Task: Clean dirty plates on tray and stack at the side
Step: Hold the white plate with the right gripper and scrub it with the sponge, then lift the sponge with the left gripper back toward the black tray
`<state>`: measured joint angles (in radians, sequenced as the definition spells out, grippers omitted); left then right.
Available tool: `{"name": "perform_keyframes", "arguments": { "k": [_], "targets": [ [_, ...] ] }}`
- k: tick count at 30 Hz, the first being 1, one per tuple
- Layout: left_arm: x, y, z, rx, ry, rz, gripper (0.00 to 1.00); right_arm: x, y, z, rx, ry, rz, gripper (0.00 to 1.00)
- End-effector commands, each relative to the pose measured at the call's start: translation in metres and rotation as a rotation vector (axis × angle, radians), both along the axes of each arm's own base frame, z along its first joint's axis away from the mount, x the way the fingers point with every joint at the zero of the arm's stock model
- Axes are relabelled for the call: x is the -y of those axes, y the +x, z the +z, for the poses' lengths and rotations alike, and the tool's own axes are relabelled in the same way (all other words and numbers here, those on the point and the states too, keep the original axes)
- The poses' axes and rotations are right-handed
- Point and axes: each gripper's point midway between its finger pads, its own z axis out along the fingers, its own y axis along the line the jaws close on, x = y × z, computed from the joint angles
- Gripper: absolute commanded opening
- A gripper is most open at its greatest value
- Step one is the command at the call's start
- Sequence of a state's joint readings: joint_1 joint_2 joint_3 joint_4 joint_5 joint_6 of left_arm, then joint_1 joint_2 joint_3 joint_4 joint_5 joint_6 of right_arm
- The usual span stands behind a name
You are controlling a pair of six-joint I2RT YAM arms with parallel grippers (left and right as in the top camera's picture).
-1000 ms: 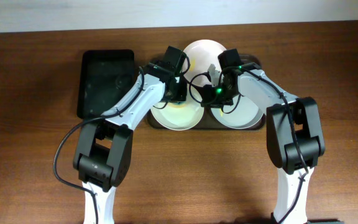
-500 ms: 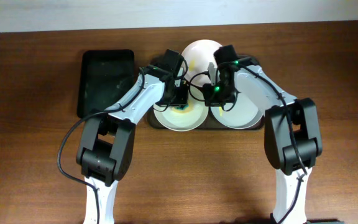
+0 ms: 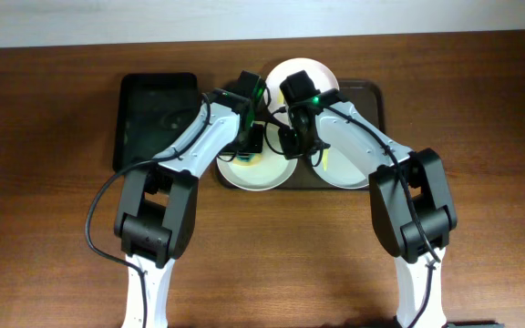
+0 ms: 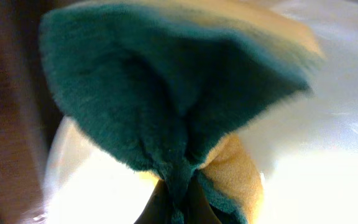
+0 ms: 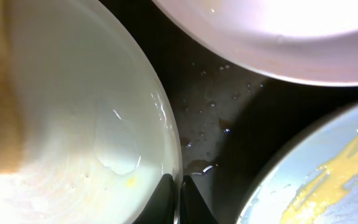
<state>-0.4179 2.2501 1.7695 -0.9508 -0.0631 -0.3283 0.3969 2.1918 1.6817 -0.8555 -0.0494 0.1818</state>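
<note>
Three white plates lie on the dark tray [image 3: 372, 93]: a back plate [image 3: 304, 71], a front-left plate [image 3: 258, 173] and a right plate [image 3: 343, 170] with a yellow smear. My left gripper [image 3: 252, 138] is shut on a green and yellow sponge [image 4: 166, 93] and holds it over the front-left plate [image 4: 316, 155]. My right gripper [image 3: 292, 144] is shut on that plate's right rim [image 5: 73, 124], with its fingers [image 5: 178, 199] pinching the edge. The right wrist view also shows the back plate [image 5: 278, 37], the smeared right plate [image 5: 328, 180] and the wet tray floor [image 5: 229, 112].
A smaller, deeper black tray [image 3: 153, 118] stands just left of the big tray. Brown wooden table [image 3: 481, 109] lies all round, with a pale wall edge at the back. Both arms meet above the tray's middle.
My right gripper has stayed shut on the front-left plate's rim. My left gripper with the sponge has shifted slightly left and towards the front.
</note>
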Motion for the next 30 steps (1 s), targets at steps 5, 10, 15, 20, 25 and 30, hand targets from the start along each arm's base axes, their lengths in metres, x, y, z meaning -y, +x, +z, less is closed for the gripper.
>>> {"name": "perform_keyframes", "arguments": {
  "k": [5,10,15,20,25,30],
  "targets": [
    [-0.072,0.008,0.009,0.011,0.185,0.091,0.0,0.029,0.003,-0.003,0.011,-0.117,-0.035,0.04],
    [-0.02,0.006,0.044,0.019,-0.126,0.052,0.0,0.029,0.003,-0.002,0.011,-0.114,-0.05,0.04],
    [0.037,-0.012,0.045,-0.058,-0.36,-0.032,0.0,0.028,0.005,0.0,0.017,-0.107,-0.07,0.04],
    [0.058,-0.021,0.026,-0.076,-0.356,-0.07,0.0,0.027,0.005,0.0,0.016,-0.103,-0.076,0.04],
    [0.042,-0.033,-0.008,-0.124,-0.252,-0.052,0.0,0.027,0.005,0.0,0.015,-0.103,-0.075,0.04],
    [-0.034,-0.021,-0.017,-0.026,0.163,0.003,0.0,0.028,0.004,0.001,0.011,-0.106,-0.075,0.04]
  ]
}}
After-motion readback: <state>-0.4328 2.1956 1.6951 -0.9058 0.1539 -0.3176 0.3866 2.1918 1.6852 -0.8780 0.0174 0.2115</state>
